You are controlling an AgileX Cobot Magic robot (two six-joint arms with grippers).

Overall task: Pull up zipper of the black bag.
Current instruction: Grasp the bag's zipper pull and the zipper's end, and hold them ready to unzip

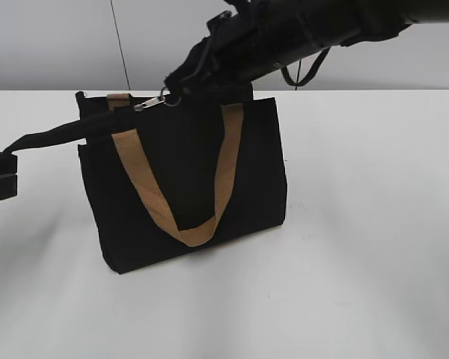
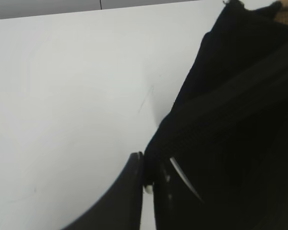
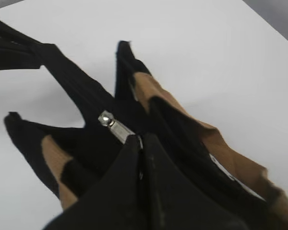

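White tabletop carries everything. Right claw is pinched closed on the silvery pull tab of the zipper, at the top edge of the black bag, left of centre. Left claw grips a black fabric tail stretched out from the bag's upper left corner. Tan strap handle droops down the bag's front.

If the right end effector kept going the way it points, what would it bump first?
Probably the black fabric strip stretched past the small silvery metal zipper tab that the right end effector is pinching; beyond that, white table. Depth is uncertain.
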